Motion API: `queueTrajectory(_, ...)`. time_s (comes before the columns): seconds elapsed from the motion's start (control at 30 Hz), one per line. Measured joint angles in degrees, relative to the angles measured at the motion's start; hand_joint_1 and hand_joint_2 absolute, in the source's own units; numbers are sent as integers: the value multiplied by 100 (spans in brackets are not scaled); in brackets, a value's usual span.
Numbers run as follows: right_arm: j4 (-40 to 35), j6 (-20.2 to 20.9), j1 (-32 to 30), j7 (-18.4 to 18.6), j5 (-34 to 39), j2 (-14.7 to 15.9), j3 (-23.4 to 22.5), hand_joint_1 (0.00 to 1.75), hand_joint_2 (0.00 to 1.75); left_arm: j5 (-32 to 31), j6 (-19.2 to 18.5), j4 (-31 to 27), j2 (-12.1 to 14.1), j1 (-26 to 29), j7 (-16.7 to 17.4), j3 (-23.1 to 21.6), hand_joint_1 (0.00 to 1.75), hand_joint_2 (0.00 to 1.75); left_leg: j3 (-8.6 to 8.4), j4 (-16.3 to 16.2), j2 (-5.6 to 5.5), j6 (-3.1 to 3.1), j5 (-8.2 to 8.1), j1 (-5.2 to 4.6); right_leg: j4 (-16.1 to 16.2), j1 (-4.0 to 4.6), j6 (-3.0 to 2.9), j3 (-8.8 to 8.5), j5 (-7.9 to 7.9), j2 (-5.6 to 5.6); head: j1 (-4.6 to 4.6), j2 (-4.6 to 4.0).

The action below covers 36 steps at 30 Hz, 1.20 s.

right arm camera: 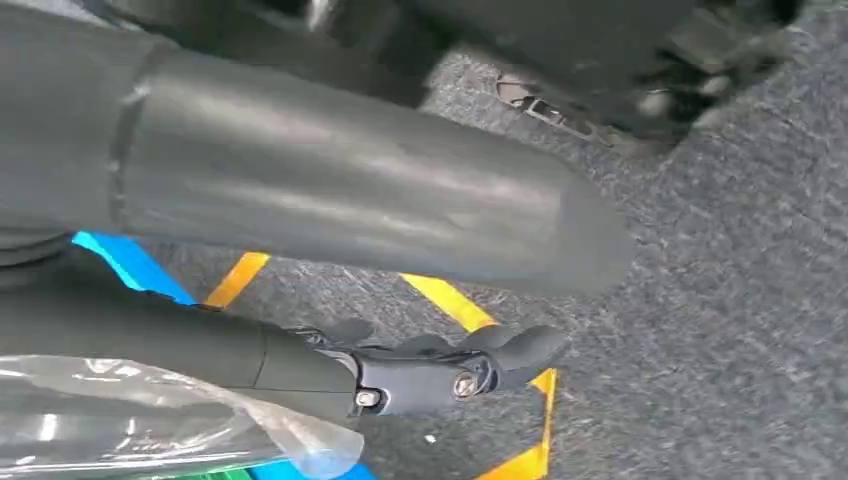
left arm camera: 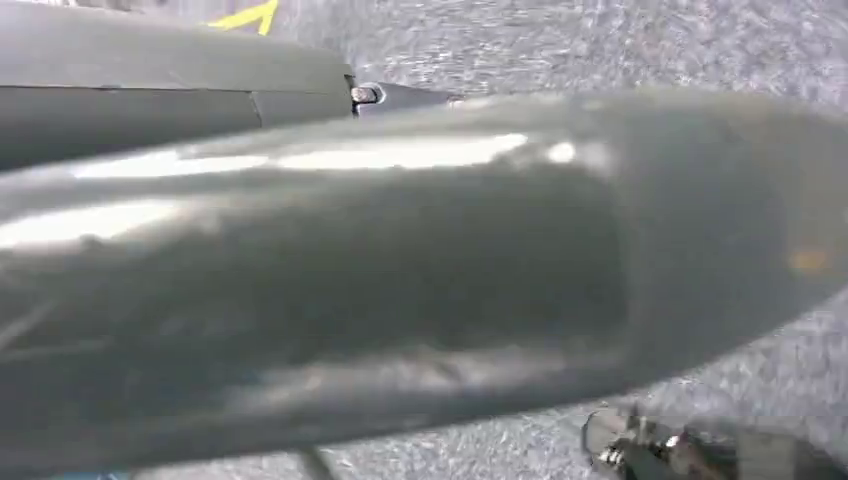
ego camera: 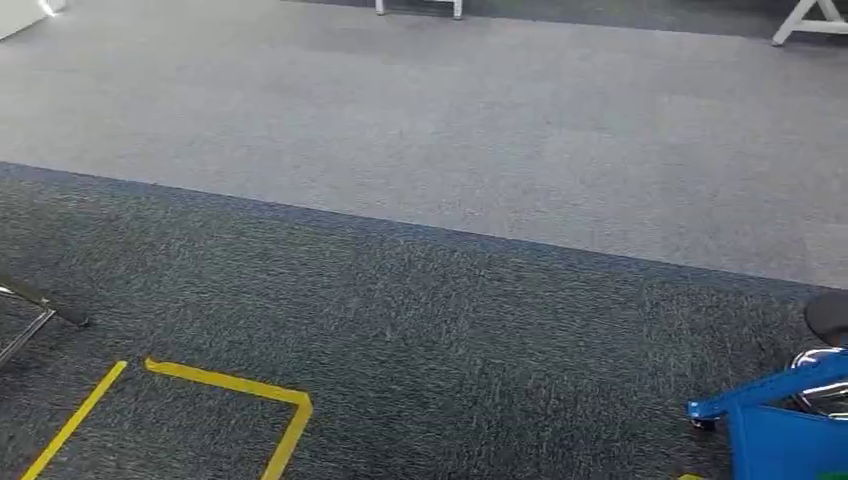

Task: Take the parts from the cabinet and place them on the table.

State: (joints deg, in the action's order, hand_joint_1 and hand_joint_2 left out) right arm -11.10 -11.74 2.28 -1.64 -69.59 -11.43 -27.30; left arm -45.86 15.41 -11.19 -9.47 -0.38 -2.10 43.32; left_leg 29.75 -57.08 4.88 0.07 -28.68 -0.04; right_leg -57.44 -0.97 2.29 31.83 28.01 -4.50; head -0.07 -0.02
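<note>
No parts are in sight; the corner of a blue shelf rack is low at the robot's right side, with carpeted floor (ego camera: 420, 300) all around. No worktop is in sight.

The right robot hand (right arm camera: 440, 370) has a clear plastic wrap at it, dark fingers (right arm camera: 510, 350) stretched out with the tips bent. Whether it is grasping the rack or merely hanging next to it cannot be told. The left robot hand (left arm camera: 400, 280) is a blurred grey mass over the carpet, and its state cannot be told either, though nothing shows in it.

The main risk, as I judge it, is the rack:
- The right arm could knock it in passing.

A second risk is footing and aim. The view is all floor, so any approach to the worktop has nothing to steer by yet. A dark metal leg (ego camera: 40, 315) juts in on the left, near the yellow tape (ego camera: 235, 385), and could catch a foot or the left arm. White furniture legs (ego camera: 812, 20) stand well apart at the far edge.
</note>
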Motion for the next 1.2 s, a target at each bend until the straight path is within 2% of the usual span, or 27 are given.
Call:
queueTrajectory(0.03, 2, -6, 1, 11, 26, -11, -24, 0, 0, -33, 0, 0, -17, -2, 4, -15, 0, 0, -16, 10, 35, -18, 8, -2, -31, 18, -54, 16, 13, 78, -28, 0)
queueTrajectory(0.1, 7, -6, -39, 28, 50, -24, -50, 0, 0, -48, -7, 0, -65, -17, 6, -54, 0, 0, -55, 15, 131, -52, 4, 22, -42, 39, -117, 63, 9, 177, -22, 0)
queueTrajectory(0.13, 7, -6, -50, 39, 55, -24, -70, 0, 0, -59, -7, 0, -81, -17, 6, -61, 0, 0, -49, 2, 117, -103, -39, 47, -16, 18, -171, 31, -16, 244, -24, 0)
queueTrajectory(0.17, 7, -11, -58, 44, 55, -26, -81, 0, 0, -79, -7, 0, -87, -20, 6, -70, 0, 0, -17, -134, -160, -136, -176, 66, -10, 16, -204, 38, -33, 288, -46, 0)
queueTrajectory(0.2, 7, -17, -49, 50, 61, -26, -94, 0, 0, -83, -9, 0, -100, -9, 6, -83, 0, 0, 113, -471, -324, -131, -416, 70, -10, 17, -239, 46, -45, 354, -44, 0)
queueTrajectory(0.27, 7, -15, -32, 48, 98, -37, -118, 0, 0, -105, -35, 0, -107, 14, 6, -94, 0, 0, 514, -1412, -415, -117, -868, 63, -12, 44, -279, 62, -54, 503, -52, 0)
queueTrajectory(0.3, 7, -15, -42, 48, 127, -39, -133, 0, 0, -120, -42, 0, -109, 17, 6, -96, 0, 0, 681, -1769, -422, -98, -968, 61, -14, 63, -282, 64, -56, 581, -52, 0)
queueTrajectory(0.33, 7, -15, -60, 46, 172, -39, -164, 0, 0, -144, -42, 0, -114, 25, 4, -102, 0, 0, 723, -1834, -425, -72, -912, 56, -16, 79, -288, 59, -60, 662, -50, 0)
queueTrajectory(0.37, 7, -24, -75, 37, 216, -39, -192, 0, 0, -149, -42, 0, -113, 28, 2, -109, 0, 0, 660, -1658, -432, -38, -728, 47, -19, 92, -288, 54, -60, 734, -50, 0)
queueTrajectory(0.43, 7, -48, -85, 11, 271, -46, -242, 0, 0, -168, -42, 0, -116, 25, -33, -135, 0, 0, 297, -798, -550, 59, -171, 14, -21, 103, -287, 26, -62, 883, -50, 0)
queueTrajectory(0.47, 7, -50, -86, -2, 293, -59, -269, 0, 0, -186, -42, 0, -113, 26, -64, -142, 0, 0, 95, -276, -842, 124, 77, -17, -17, 89, -285, 32, -63, 951, -48, 0)
queueTrajectory(0.5, 11, -42, -71, -17, 349, -81, -299, 0, 0, -197, -42, 0, -109, 26, -96, -144, 0, 0, 65, -181, -1005, 168, 29, -1, -44, 119, -258, 48, -69, 999, -37, 0)
queueTrajectory(0.6, 13, -33, -91, -63, 485, -107, -413, 0, 0, -203, -39, 0, -135, -28, -136, -153, 0, 0, 33, -64, -873, 168, -9, -35, -7, 55, -143, 143, -136, 1157, -72, 0)
queueTrajectory(0.63, 13, -33, -113, -77, 527, -105, -446, 0, 0, -203, -37, 0, -149, -28, -153, -153, 0, 0, 0, 53, -816, 171, 48, -3, 7, 77, -109, 184, -144, 1197, -72, 0)
queueTrajectory(0.67, 13, 13, -123, -109, 713, -105, -519, 0, 0, -208, -37, 0, -161, -30, -153, -153, 0, 0, -43, 132, -697, 171, 91, 21, -123, 94, -114, 258, -38, 899, -70, 0)
queueTrajectory(0.7, 13, 63, -108, -131, 888, -105, -605, 0, 0, -210, -35, 0, -168, -26, -153, -153, 0, 0, -44, 145, -655, 181, 98, 17, -349, 99, -97, 373, 123, 719, -26, 0)
queueTrajectory(0.73, 13, 99, -81, -151, 1032, -107, -719, 0, 0, -212, -37, 0, -175, -17, -153, -153, 0, 0, -37, 145, -554, 186, 100, 11, -799, 92, -62, 599, 360, 591, -11, 0)
queueTrajectory(0.8, 13, 118, -63, -159, 1104, -107, -863, 0, 0, -214, -37, 0, -197, 2, -153, -153, 0, 0, -35, 142, -377, 191, 90, 3, -1591, 66, -8, 986, 666, 512, -15, 0)
queueTrajectory(0.83, 13, 127, -72, -166, 1153, -105, -922, 0, 0, -214, -37, 0, -199, 0, -153, -153, 0, 0, -34, 139, -296, 187, 84, 5, -1757, 45, 25, 1064, 665, 496, -15, 0)
queueTrajectory(0.87, 13, 136, -86, -190, 1235, -105, -993, 0, 0, -214, -37, 0, -201, -4, -151, -153, 0, 0, -41, 137, -221, 173, 74, 12, -1592, 19, 53, 965, 503, 476, -15, 0)
queueTrajectory(0.93, 13, 142, -86, -197, 1331, -105, -1130, 0, 0, -214, -37, 0, -212, -14, -144, -153, 0, 0, -57, 115, -99, 122, 41, 35, -702, -19, 87, 474, 61, 350, -13, 0)
queueTrajectory(0.97, 13, 155, -78, -195, 1353, -107, -1183, 0, 0, -214, -37, 0, -212, -19, -120, -153, 0, 0, -70, 78, -48, 75, 9, 37, -186, -33, 110, 167, -105, 143, -13, 0)
queueTrajectory(1.0, 13, 190, -52, -186, 1392, -111, -1222, 0, 0, -214, -37, 0, -207, -16, -96, -153, 0, 0, -53, 35, -3, 24, -38, -9, -47, 38, 85, 70, 6, 40, 13, 0)
queueTrajectory(1.03, 11, 223, -47, -184, 1459, -109, -1276, 0, 0, -214, -37, 0, -207, -18, -83, -153, 0, 0, -48, 19, 30, 2, -51, -12, -38, 11, -25, 65, -29, 138, -13, 0)
queueTrajectory(1.13, 11, 273, -83, -168, 1560, -101, -1462, 0, 0, -234, -37, 0, -210, -54, -83, -153, 0, 0, -88, 12, 139, -51, -57, 12, -57, 32, -135, 103, -37, 269, -15, 0)
queueTrajectory(1.17, 11, 278, -90, -162, 1567, -98, -1491, 0, 0, -238, -37, 0, -212, -56, -85, -153, 0, 0, -79, -36, -21, -99, -141, 45, -39, 14, -177, 95, -56, 315, -24, 0)
queueTrajectory(1.2, 11, 289, -88, -162, 1615, -94, -1521, 0, 0, -240, -37, 0, -214, -54, -90, -153, 0, 0, 6, -258, -267, -106, -322, 56, -40, 15, -213, 98, -58, 360, -37, 0)
